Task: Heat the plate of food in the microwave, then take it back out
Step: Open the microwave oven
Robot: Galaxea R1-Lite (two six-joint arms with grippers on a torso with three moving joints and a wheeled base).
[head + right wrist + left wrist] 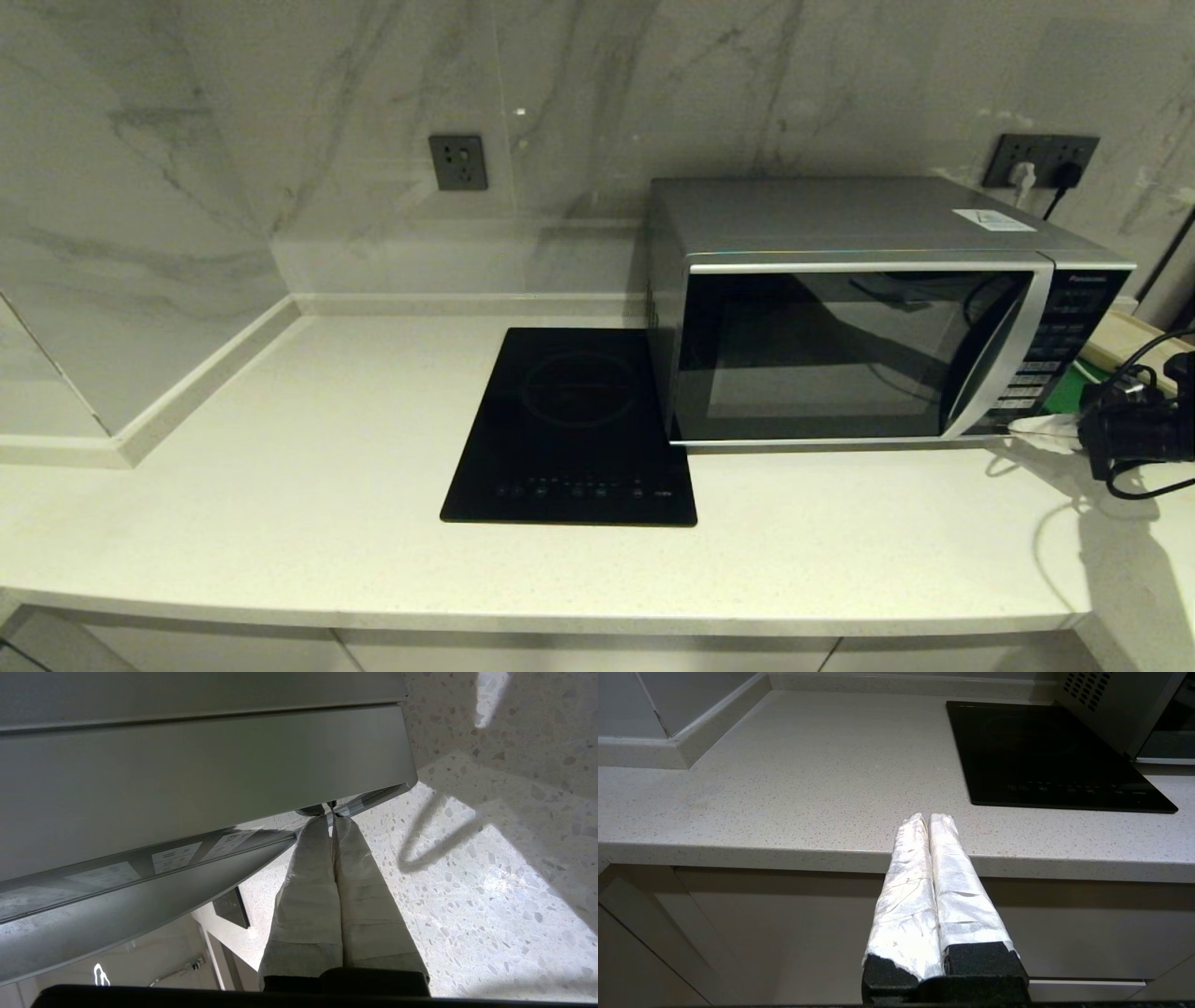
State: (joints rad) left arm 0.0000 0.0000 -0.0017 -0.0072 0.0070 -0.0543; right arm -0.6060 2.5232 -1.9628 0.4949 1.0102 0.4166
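The silver microwave (859, 317) stands at the back right of the counter with its dark glass door closed. The plate of food is out of view in every view. My right gripper (1016, 427) reaches in from the right, shut with nothing between its white-wrapped fingers. Its tips touch the bottom right front corner of the microwave, under the button panel (1055, 345). In the right wrist view the right gripper (330, 817) meets the microwave's lower front edge (187, 779). My left gripper (928, 819) hangs shut and empty in front of the counter's front edge, out of the head view.
A flat black induction cooktop (569, 429) lies just left of the microwave. A green tray (1064, 392) and a beige tray (1134, 341) peek out at the far right behind my right arm. Black cables (1134, 373) loop around the right wrist. Wall sockets (457, 162) sit behind.
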